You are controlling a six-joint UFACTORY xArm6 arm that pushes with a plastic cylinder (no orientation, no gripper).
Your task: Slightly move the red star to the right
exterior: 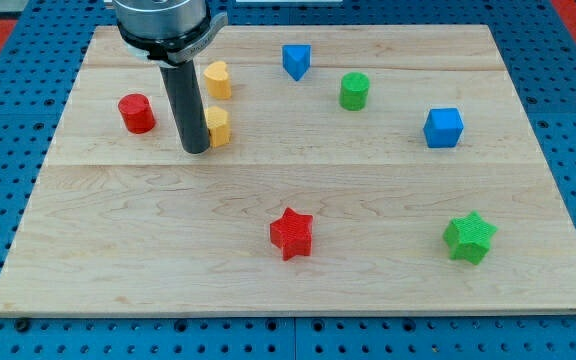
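On the wooden board [298, 290], the robot's rod stands in the upper left, my tip [196, 150] planted just beside a yellow block [218, 127], touching or nearly so, with a second yellow block [218, 79] above and a red cylinder [137, 113] to the view's left. There are no jaws to open or close; the rod holds nothing. The red star [291, 233] sits well apart, below and to the right of the tip, near the bottom centre. To nudge it rightward, the tip would likely need to come down to the star's left side first. A blue block [295, 60], green cylinder [354, 90], blue cube [443, 127] and green star [469, 237] lie clear of that path.
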